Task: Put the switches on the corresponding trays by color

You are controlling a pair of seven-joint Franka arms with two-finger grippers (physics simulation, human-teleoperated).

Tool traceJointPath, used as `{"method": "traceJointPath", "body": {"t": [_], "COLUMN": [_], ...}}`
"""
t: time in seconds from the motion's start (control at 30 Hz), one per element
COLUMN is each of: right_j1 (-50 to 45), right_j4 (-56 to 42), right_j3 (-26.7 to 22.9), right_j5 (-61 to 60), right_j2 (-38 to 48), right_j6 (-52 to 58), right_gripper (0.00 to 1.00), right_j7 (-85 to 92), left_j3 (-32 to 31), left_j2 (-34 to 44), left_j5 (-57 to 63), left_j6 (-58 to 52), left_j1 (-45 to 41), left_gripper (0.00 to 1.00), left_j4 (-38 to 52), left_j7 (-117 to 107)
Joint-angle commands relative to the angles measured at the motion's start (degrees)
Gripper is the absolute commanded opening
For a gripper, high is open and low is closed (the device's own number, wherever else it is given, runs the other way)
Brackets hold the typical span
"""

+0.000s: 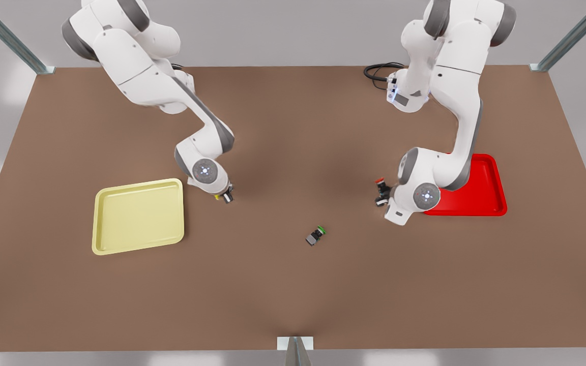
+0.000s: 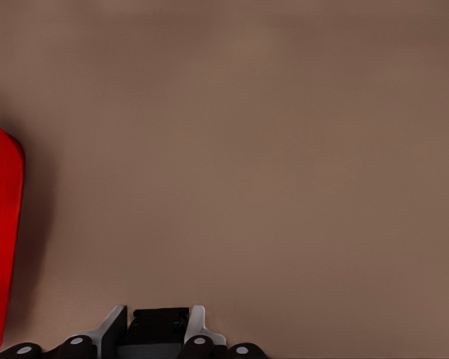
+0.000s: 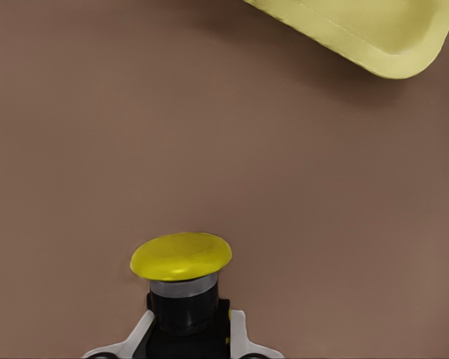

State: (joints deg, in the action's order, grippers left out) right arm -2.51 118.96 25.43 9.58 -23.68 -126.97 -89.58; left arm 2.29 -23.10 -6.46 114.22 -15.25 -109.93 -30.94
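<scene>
A brown tabletop (image 1: 293, 284) carries two shallow rounded-corner plastic trays: a pale yellow tray (image 1: 139, 215) toward the front view's left and a bright red tray (image 1: 481, 193) toward the front view's right. The right gripper (image 1: 226, 196), at the end of the arm on the front view's left, sits just right of the pale yellow tray and pinches the black-and-grey push-button switch with the yellow round cap (image 3: 181, 256) by its body; a corner of the yellow tray (image 3: 359, 30) lies beyond the cap. The left gripper (image 1: 383, 195), at the near-left edge of the red tray (image 2: 0, 239), is closed on the dark body of the red-capped switch (image 1: 380, 182), its fingers (image 2: 196, 323) flanking the black block. A green-capped switch (image 1: 316, 236) lies on its side on the tabletop between the two grippers, nearer the viewer, apart from both.
</scene>
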Motion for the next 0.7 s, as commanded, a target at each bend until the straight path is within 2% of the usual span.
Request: {"method": "traceJointPath", "body": {"t": [0.0,0.07,0.13,0.23,0.27,0.3,0.33,0.37,0.43,0.53,0.57,0.6,0.63,0.67], "right_j1": [0.14,1.8,3.65,5.32,7.08,7.61,7.61,7.7,7.43,6.82,6.82,6.73,6.2,6.2], "right_j4": [-0.04,1.97,5.84,10.06,10.33,10.59,10.94,11.12,11.29,9.97,9.97,9.71,9.97,10.15], "right_j3": [-0.82,-3.89,-9.08,-16.72,-17.96,-18.92,-19.01,-19.19,-19.19,-19.1,-19.01,-18.49,-17.87,-17.87], "right_j5": [-0.09,-0.09,-0.09,-0.27,-0.27,-0.27,-0.27,-0.27,-0.27,-0.27,-0.27,-0.27,-0.27,-0.27], "right_j2": [0.65,3.99,7.24,10.41,10.94,11.2,12.69,13.66,15.24,15.6,15.51,15.6,15.6,15.51], "right_j6": [2.69,4.1,4.01,3.75,3.84,3.92,3.92,4.01,5.86,2.96,2.78,2.34,-0.64,-1.17], "right_gripper": [0.55,0.55,0.54,0.54,0.67,1.0,1.0,1.0,1.0,1.0,1.0,1.0,0.98,0.92], "right_j7": [3.52,16.45,31.39,50.46,55.74,58.82,63.47,66.11,67.79,67.7,67.79,67.53,71.91,73.23], "left_j3": [-0.01,0.08,6.49,7.38,7.38,7.38,7.38,7.29,7.38,7.2,5.54,1.85,-2.2,-3.96], "left_j2": [0.16,1.48,2.53,1.83,1.57,0.77,0.69,0.51,0.51,2.35,5.42,7.54,7.81,8.33], "left_j5": [4.43,9.09,10.85,14.46,14.46,14.46,14.46,14.46,14.46,14.02,12.01,10.24,10.15,10.15], "left_j6": [-0.57,-2.51,-3.39,-3.04,-2.68,-2.68,-2.68,-2.77,-2.68,-4.0,-11.0,-17.51,-21.58,-21.58], "left_j1": [1.54,6.2,6.9,10.07,10.42,10.42,10.59,11.3,11.3,11.21,11.03,10.86,10.77,10.68], "left_gripper": [0.51,0.51,0.51,0.53,0.53,0.53,0.54,1.0,1.0,1.0,1.0,1.0,1.0,1.0], "left_j4": [-0.02,-2.57,-4.5,-5.56,-6.52,-7.14,-7.93,-8.19,-7.93,-6.97,-3.46,3.91,15.17,19.49], "left_j7": [1.06,8.09,18.28,22.07,22.07,22.16,22.95,24.44,24.44,23.48,23.12,21.98,21.98,22.07]}}
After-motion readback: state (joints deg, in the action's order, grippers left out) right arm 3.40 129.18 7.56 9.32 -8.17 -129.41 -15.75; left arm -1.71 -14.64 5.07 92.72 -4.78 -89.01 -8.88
